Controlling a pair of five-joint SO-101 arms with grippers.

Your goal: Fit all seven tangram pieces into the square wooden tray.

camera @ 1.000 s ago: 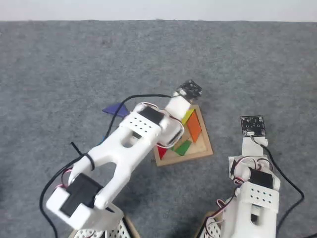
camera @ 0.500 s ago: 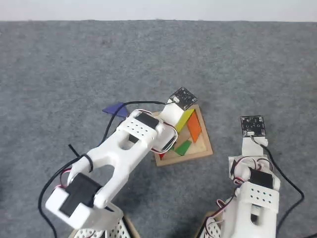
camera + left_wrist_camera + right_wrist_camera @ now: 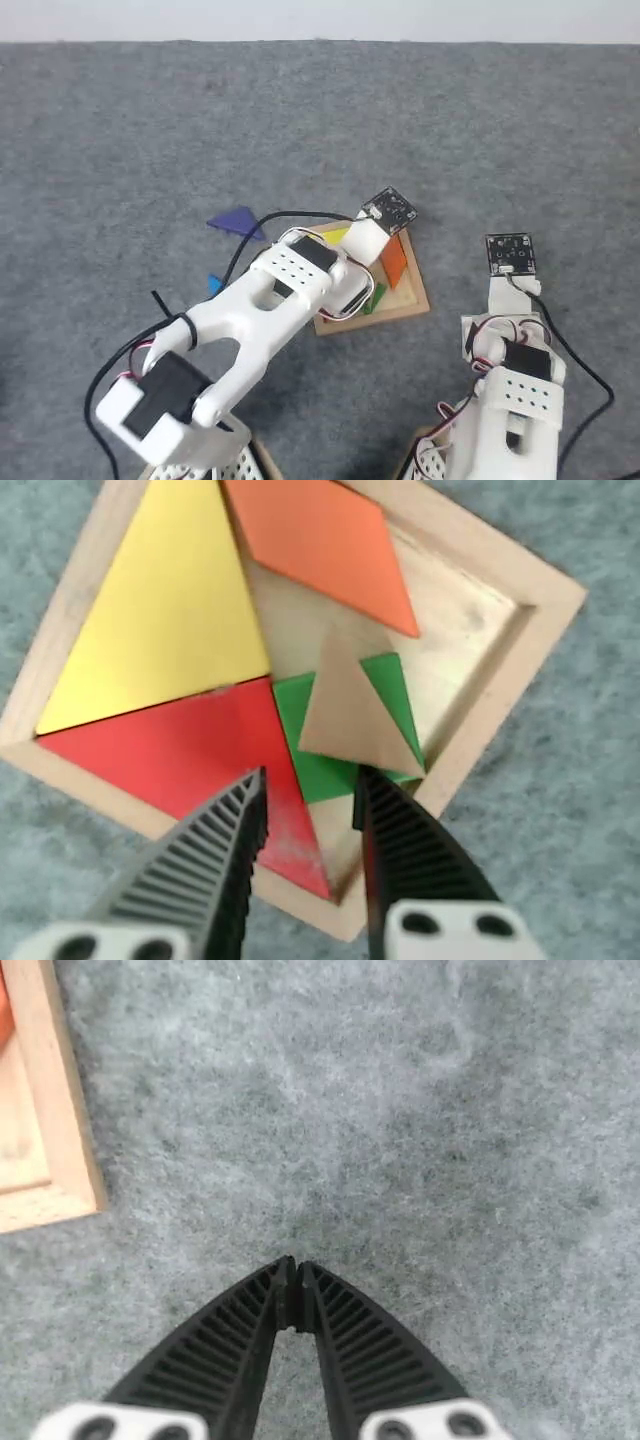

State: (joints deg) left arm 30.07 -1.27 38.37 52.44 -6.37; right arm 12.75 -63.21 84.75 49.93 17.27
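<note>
**Left claw open over tray; five pieces in, two on carpet**

The wooden tray (image 3: 455, 752) lies on the grey carpet (image 3: 120, 130), directly beneath the left claw (image 3: 310, 785). That claw's jaws stand a moderate gap apart and grip nothing. Their tips hang over the red triangle (image 3: 200, 750) and the green piece (image 3: 310, 752), near one tray corner.

Tray contents:
- A large yellow triangle (image 3: 165, 620) lies edge to edge with the red one.
- An orange parallelogram (image 3: 320, 545) lies beside the yellow.
- A small tan triangle (image 3: 350, 705) lies across the green piece.
- Bare wood shows next to the orange.

A purple triangle (image 3: 235, 221) and a smaller blue piece (image 3: 214, 284) lie on the carpet outside the tray. The right claw (image 3: 290, 1275) is pressed closed and empty, over carpet near a tray corner.
</note>
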